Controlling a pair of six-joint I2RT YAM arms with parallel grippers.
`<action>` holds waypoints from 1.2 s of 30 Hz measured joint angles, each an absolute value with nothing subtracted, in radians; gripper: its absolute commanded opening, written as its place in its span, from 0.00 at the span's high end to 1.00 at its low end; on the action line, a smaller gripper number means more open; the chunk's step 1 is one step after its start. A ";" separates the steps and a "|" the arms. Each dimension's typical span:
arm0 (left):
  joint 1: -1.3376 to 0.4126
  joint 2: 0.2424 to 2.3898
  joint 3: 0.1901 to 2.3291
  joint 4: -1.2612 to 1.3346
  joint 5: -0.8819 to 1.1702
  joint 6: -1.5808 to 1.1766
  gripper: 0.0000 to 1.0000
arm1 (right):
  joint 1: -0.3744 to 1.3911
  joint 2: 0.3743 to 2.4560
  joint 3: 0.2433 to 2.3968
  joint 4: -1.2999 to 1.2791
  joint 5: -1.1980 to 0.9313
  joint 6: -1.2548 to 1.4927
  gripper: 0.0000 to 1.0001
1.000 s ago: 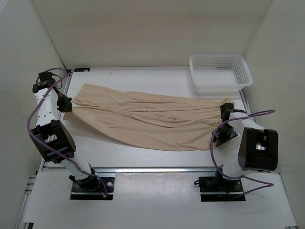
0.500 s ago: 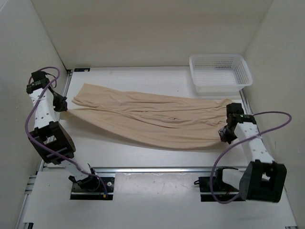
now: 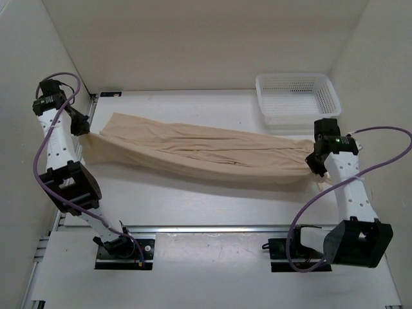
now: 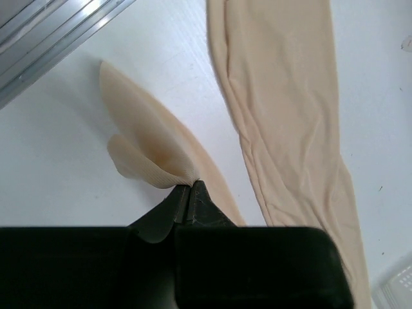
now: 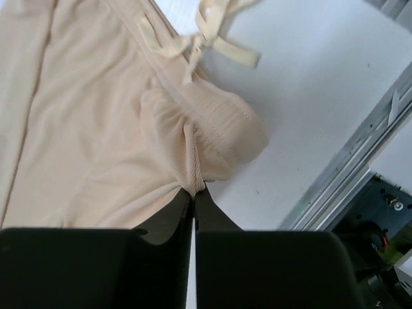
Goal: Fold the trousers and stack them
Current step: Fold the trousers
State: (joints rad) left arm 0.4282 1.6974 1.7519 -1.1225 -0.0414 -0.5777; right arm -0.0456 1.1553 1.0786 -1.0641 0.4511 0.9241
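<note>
My left gripper [image 4: 190, 185] is pinching a thin fold of the trousers [image 4: 290, 109] between closed fingertips, and the caught cloth is bulging past the tips in a small rounded lobe. One trouser leg is lying flat on the table [image 3: 193, 206] just beside this grip. My right gripper [image 5: 193, 192] is clamping a gathered bunch of ribbed fabric at the waist end, where the loose drawstring [image 5: 222, 48] is trailing onto the white surface. Seen from above, the trousers are stretching lengthwise across the middle of the table, from my left gripper at the left edge to my right gripper at the right edge. A white mesh basket [image 3: 297, 118] is sitting in the far right corner, just behind the waist end.
</note>
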 measured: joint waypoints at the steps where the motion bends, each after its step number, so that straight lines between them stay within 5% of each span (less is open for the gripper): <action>1: 0.420 1.714 1.772 -1.121 -0.042 -0.578 0.90 | -0.045 1.182 1.103 -1.061 0.458 0.919 1.00; 36: 0.289 2.403 2.484 -1.127 0.012 -0.592 0.90 | -0.044 1.922 1.709 -0.941 0.557 0.834 1.00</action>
